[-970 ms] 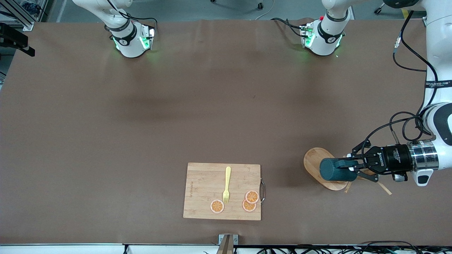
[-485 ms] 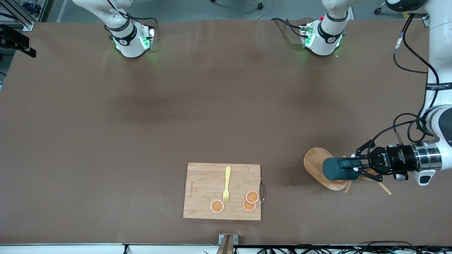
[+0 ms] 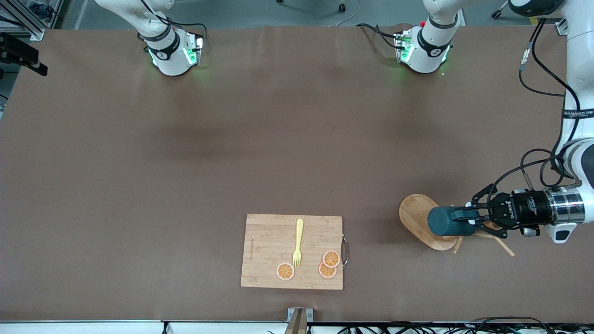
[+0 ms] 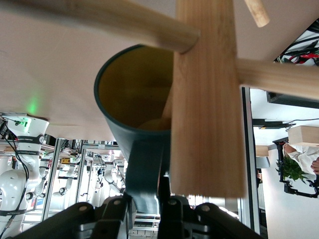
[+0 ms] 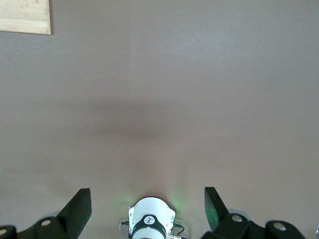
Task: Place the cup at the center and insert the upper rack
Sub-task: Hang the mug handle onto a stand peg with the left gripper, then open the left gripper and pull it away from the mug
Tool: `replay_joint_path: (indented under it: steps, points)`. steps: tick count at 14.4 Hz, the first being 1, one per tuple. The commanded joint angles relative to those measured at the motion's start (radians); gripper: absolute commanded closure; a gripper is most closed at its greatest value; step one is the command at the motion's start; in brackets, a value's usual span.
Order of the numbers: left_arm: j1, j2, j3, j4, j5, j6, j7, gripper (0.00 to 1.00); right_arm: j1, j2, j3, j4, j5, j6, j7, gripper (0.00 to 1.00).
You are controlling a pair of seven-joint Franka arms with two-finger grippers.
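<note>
Small dark teal cylindrical mug (image 3: 445, 222) with mustard-yellow inside is lying on its side in the air over the oval base of the light wooden mug tree (image 3: 417, 214), at the left arm's end of the table and toward the front camera's edge. Left gripper (image 3: 465, 219) has it: fingers closed on the mug's handle side, mouth facing the gripper, and in the left wrist view the tree's post (image 4: 207, 99) and a peg (image 4: 99, 20) cross right in front of the mug's mouth. Step in hand, as I read it: hanging the cup on the rack, second half of the task. Next move calls for opening the fingers and backing away without dragging the tree, leaving the cup on it. Rectangular bamboo cutting board (image 3: 292, 252) with a yellow fork (image 3: 298, 242) and three orange slices (image 3: 328, 264) sits mid-table at the near edge. Right gripper (image 5: 147, 205) waits, fingers wide apart and empty, over the table by its own base. Hidden: whether a peg is touching the cup; the tree's post and pegs are mostly masked by cup and gripper in the front view.
</note>
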Motion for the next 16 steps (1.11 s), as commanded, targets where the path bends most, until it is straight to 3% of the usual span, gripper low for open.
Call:
replay_joint_path:
  steps: [1, 3, 5, 8, 9, 13, 16]
  points:
    - [0.020, 0.020, -0.007, 0.011, -0.022, -0.017, 0.020, 0.92, -0.005, -0.031, 0.005, -0.037, 0.014, 0.014, 0.014, 0.00]
    - [0.023, 0.020, -0.007, 0.011, -0.022, -0.021, 0.021, 0.89, -0.005, -0.038, 0.005, -0.046, 0.014, 0.014, 0.014, 0.00]
    - [0.029, 0.022, -0.007, 0.011, -0.022, -0.021, 0.021, 0.76, -0.005, -0.066, 0.005, -0.081, 0.014, 0.029, 0.014, 0.00]
    - [0.031, 0.026, -0.007, 0.013, -0.019, -0.021, 0.018, 0.10, -0.005, -0.068, 0.005, -0.083, 0.014, 0.029, 0.016, 0.00]
    - [0.031, 0.019, -0.008, 0.013, -0.019, -0.021, 0.018, 0.00, -0.005, -0.068, 0.005, -0.083, 0.016, 0.029, 0.022, 0.00]
    - [0.026, -0.053, -0.020, 0.019, -0.008, -0.046, 0.018, 0.00, -0.005, -0.072, 0.007, -0.078, 0.016, 0.033, 0.031, 0.00]
    - [-0.015, -0.167, -0.043, 0.020, 0.125, -0.060, 0.020, 0.00, -0.005, -0.078, 0.007, -0.078, 0.016, 0.059, 0.031, 0.00]
